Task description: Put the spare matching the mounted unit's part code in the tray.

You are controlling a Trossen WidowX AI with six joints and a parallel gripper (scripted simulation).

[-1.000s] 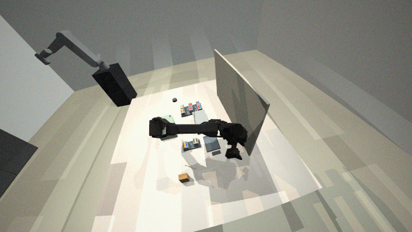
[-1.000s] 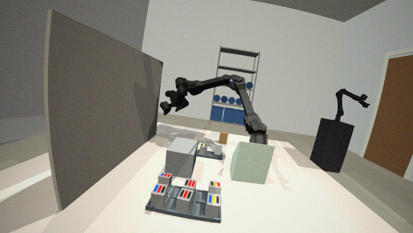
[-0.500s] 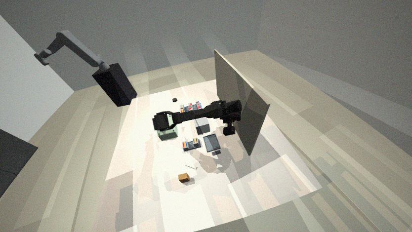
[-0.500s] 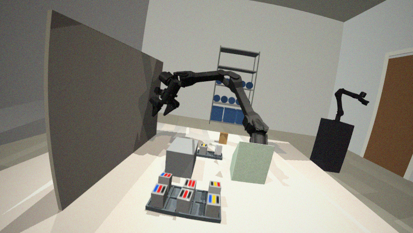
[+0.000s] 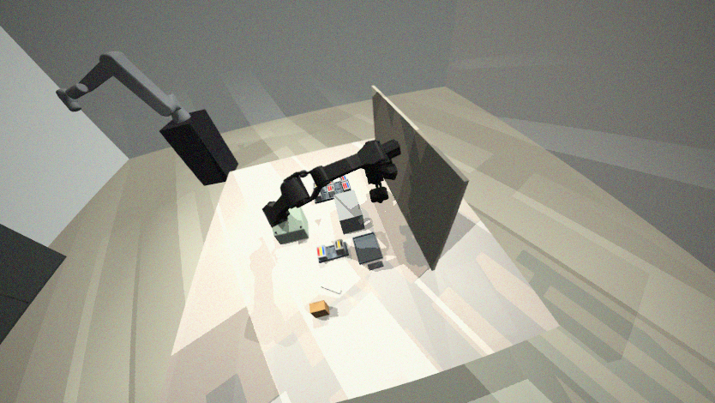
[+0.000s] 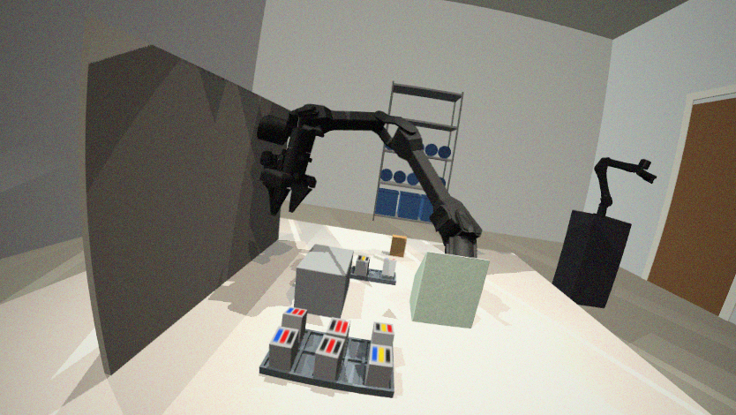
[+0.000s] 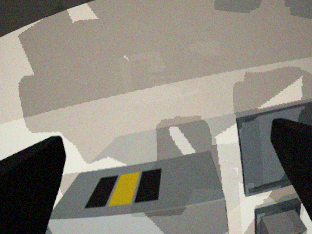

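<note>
When viewed from the exterior side, nearest a wide rack [image 5: 325,200] [image 6: 329,383] of six striped blocks, with no black-yellow-black code readable there. Beyond, to the left, the mounted unit [image 5: 348,206] [image 6: 319,288] [image 7: 200,185], with black-yellow-black on its back in the wrist view. Above it, the gripper [image 5: 378,194] [image 6: 282,211] [image 7: 170,139], spread wide and pinching nothing. Farther off, the small rack [image 5: 332,252] [image 6: 374,280] [image 7: 277,204], with the likely matching spare [image 5: 339,245] [image 6: 362,265] [image 7: 285,222] upright in its left compartment. Beside that rack, towards the left, the tray [image 5: 367,249] [image 7: 257,165], without the spare so far. Probably light, stiff, rather smooth and not fragile. Best to grip squarely across two opposite upright sides, below the stripes, with moderate pressure; then lift straight up, clear of the rack walls and the neighbouring block.
</note>
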